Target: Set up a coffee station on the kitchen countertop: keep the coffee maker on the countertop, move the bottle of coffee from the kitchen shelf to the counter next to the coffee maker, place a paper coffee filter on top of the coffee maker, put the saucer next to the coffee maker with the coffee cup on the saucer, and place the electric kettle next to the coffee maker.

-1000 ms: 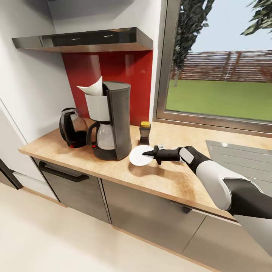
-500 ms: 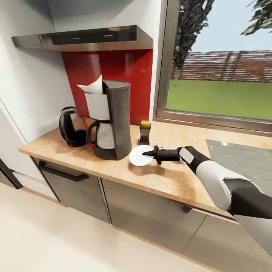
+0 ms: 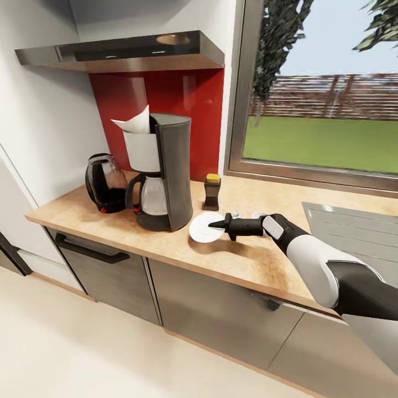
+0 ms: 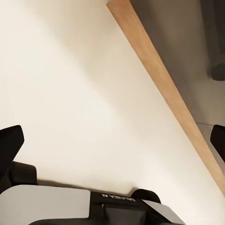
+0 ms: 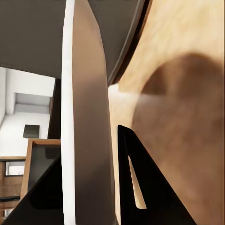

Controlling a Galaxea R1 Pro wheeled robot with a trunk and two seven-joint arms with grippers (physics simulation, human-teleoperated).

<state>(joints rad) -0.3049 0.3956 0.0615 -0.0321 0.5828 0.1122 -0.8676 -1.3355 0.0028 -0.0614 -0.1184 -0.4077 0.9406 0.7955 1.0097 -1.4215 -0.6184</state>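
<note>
While the right gripper (image 3: 217, 224) still grips the saucer (image 3: 202, 229), apparently unmoved.

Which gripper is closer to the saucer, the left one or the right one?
The right. The right gripper is shut on the saucer, holding it by its edge beside the coffee maker. The left gripper hangs open, facing the floor near a cabinet base.

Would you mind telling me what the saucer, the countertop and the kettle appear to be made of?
The saucer: plain white, smooth, probably glazed ceramic. The countertop: matte beige wood-grain, possibly laminate. The electric kettle: glossy, dark, translucent body, glass or plastic, with black handle.
</note>
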